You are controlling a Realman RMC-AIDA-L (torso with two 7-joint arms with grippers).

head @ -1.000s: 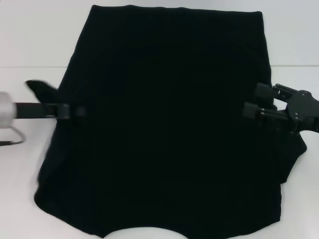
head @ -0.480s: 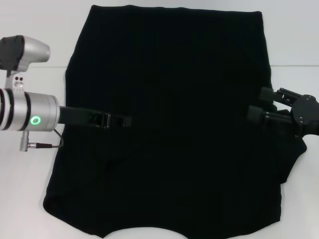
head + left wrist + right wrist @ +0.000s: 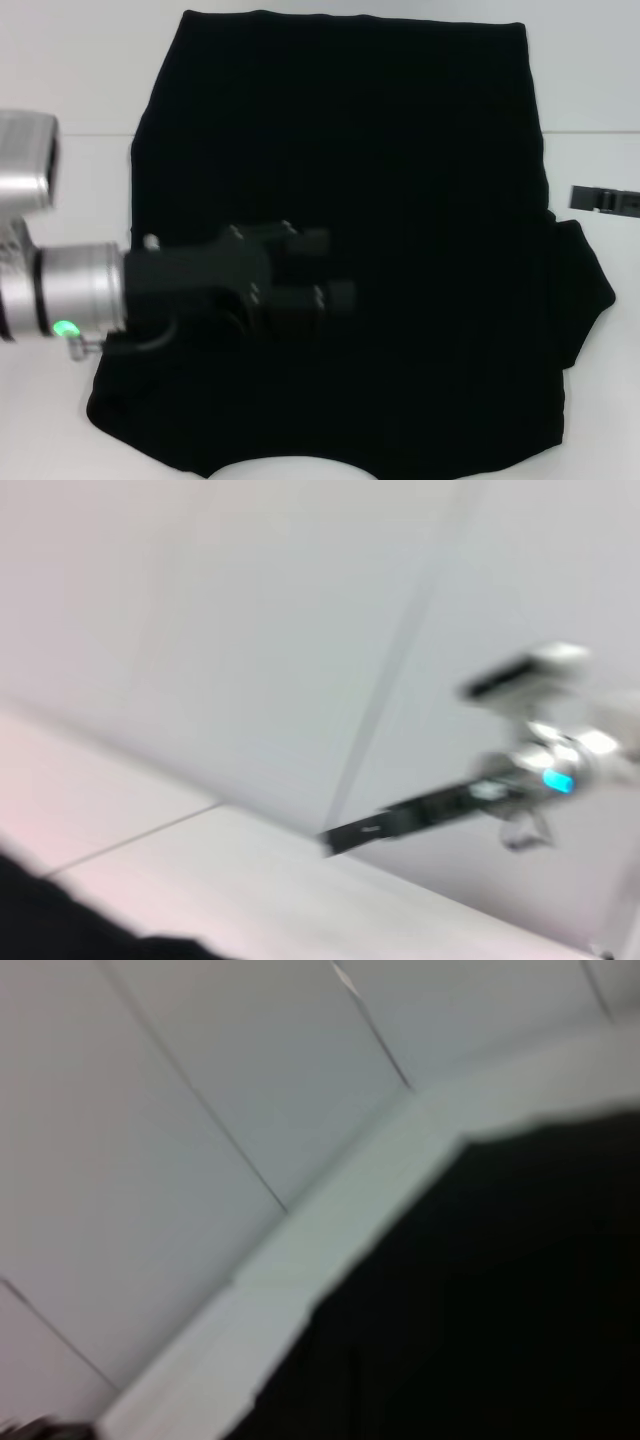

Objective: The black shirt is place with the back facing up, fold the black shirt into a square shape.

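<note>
The black shirt [image 3: 400, 200] lies flat on the white table [image 3: 60, 90] and fills most of the head view. Its left side is a straight edge, and its right sleeve [image 3: 585, 285] sticks out to the right. My left gripper [image 3: 328, 268] hovers over the shirt's left-middle part with its fingers [image 3: 340, 295] spread apart and nothing seen between them. Only a tip of my right gripper [image 3: 603, 199] shows at the right edge, off the shirt. The right wrist view shows shirt fabric [image 3: 480, 1300] beside the table.
The shirt's neckline curves at the table's near edge [image 3: 290, 470]. A seam line [image 3: 70, 134] crosses the table at the back. The left wrist view shows the right arm [image 3: 480, 790] far off and a bit of shirt [image 3: 60, 930].
My left gripper moved right and nearer across the shirt, turned, and its fingers came apart; the left sleeve no longer sticks out. My right gripper pulled away to the right edge.
</note>
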